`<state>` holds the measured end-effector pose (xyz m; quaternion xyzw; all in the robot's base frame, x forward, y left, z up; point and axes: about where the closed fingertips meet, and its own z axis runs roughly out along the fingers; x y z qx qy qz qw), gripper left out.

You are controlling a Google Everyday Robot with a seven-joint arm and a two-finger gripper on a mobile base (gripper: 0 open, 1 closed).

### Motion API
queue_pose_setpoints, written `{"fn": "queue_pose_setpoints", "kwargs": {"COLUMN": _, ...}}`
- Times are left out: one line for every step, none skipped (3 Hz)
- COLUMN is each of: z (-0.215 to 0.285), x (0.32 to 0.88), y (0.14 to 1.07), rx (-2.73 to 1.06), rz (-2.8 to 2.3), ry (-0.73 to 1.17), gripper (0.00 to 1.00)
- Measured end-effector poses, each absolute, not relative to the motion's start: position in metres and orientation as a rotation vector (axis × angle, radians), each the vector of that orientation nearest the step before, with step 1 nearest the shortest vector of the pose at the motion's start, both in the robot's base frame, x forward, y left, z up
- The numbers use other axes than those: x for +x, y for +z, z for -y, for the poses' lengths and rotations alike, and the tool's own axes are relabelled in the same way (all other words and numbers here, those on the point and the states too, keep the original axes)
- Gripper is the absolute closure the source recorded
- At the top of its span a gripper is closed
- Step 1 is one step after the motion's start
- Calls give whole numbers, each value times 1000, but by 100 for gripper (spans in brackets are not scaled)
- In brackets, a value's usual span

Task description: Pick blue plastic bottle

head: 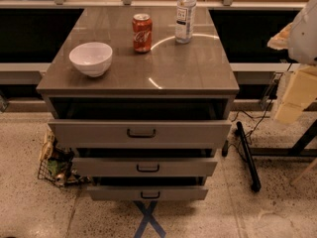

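Where our view ends on the right, we see the arm (305, 31) as a white rounded shell, beside the cabinet and off its top. The gripper (293, 97) shows below it as pale cream blocks angled downward. We cannot tell whether it is spread or pressed together. The blue plastic bottle (185, 15) stands upright at the back of the grey cabinet top (188, 68), right of centre, well apart from the gripper and up and to the left of it. A red soda can (142, 32) stands just left of the bottle, and a white bowl (91, 58) sits near the front left corner. Three drawers (141, 133) below are partly pulled out.
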<state>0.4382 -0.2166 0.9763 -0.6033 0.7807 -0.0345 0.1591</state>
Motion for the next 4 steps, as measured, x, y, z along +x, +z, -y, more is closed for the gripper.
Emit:
{"fn": "queue_pose_setpoints", "kwargs": {"z": 217, "x": 438, "y": 976, "rx": -1724, "rz": -2231, "ry": -99, "gripper": 0}}
{"fn": "queue_pose_setpoints", "kwargs": {"z": 211, "x": 455, "y": 982, "rx": -1701, "rz": -2247, "ry": -68, "gripper": 0}}
{"fn": "queue_pose_setpoints", "kwargs": {"z": 227, "x": 507, "y": 987, "rx": -1398, "rz": -2301, "ry": -66, "gripper": 0}}
{"fn": "queue_pose_setpoints", "kwargs": {"z": 246, "x": 561, "y": 972, "rx": -1039, "rz": -2331, "ry": 20, "gripper": 0}}
